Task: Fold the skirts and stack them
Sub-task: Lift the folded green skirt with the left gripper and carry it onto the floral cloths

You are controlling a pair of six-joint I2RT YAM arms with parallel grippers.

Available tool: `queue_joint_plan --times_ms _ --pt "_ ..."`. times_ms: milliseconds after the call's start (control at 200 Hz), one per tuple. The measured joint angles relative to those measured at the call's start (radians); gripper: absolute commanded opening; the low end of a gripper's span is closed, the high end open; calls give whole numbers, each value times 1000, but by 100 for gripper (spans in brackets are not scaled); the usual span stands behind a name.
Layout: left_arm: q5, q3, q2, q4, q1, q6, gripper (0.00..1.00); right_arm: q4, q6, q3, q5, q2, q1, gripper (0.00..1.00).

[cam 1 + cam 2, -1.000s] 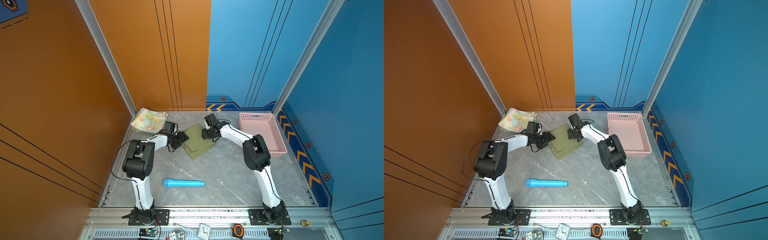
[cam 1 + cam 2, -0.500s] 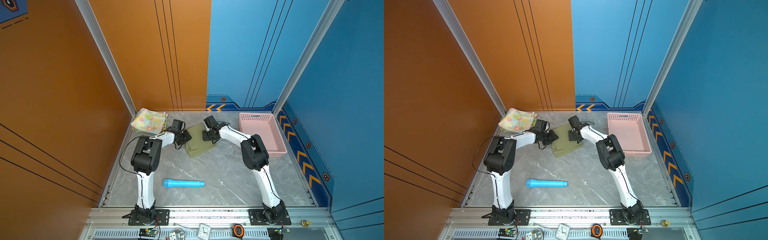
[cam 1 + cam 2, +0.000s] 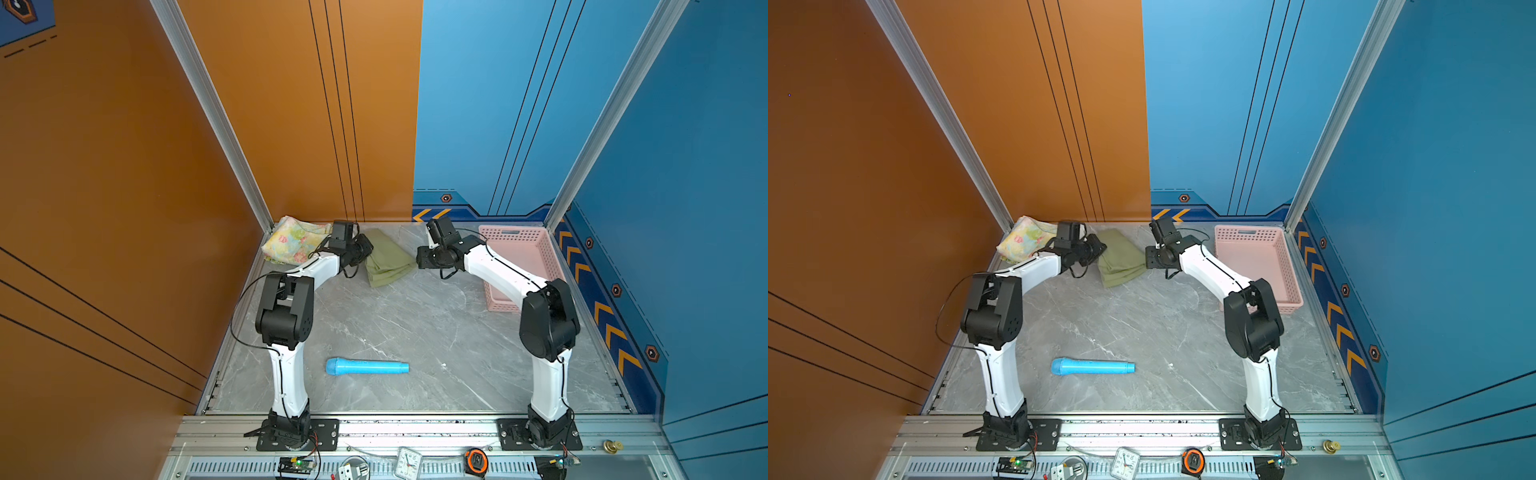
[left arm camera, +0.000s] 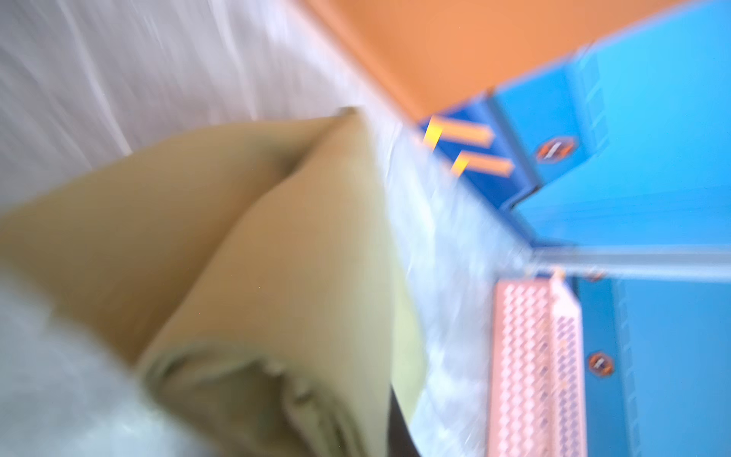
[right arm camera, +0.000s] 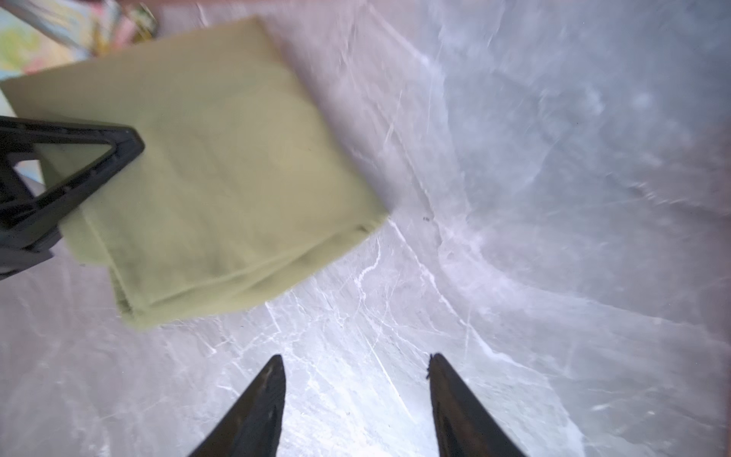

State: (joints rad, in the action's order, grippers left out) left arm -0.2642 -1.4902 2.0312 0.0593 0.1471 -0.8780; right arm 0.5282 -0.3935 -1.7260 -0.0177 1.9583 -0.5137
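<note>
The olive green skirt is held up, folded, near the back of the table. My left gripper is at its left edge, shut on the cloth. In the right wrist view one of its black fingers lies over the skirt. The blurred left wrist view is partly filled by olive cloth. My right gripper stands open just right of the skirt, over bare table. The pastel flowered skirt lies folded in the back left corner.
A pink lattice basket stands at the back right, behind the right arm. A blue cylinder lies at the front middle. Orange and blue walls close in the back and sides.
My left gripper has shut on the olive skirt's left edge and the skirt has been lifted toward the back left. My right gripper has come off the skirt and now sits to its right.
</note>
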Motion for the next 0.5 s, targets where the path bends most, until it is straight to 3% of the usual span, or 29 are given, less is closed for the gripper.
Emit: queue_joint_plan --times_ms 255,501 --pt "84 -58 -31 196 -175 -112 0 -12 0 6 20 -35 -6 60" --pt "183 -21 -42 348 -262 -171 0 -11 0 6 19 14 -18 61"
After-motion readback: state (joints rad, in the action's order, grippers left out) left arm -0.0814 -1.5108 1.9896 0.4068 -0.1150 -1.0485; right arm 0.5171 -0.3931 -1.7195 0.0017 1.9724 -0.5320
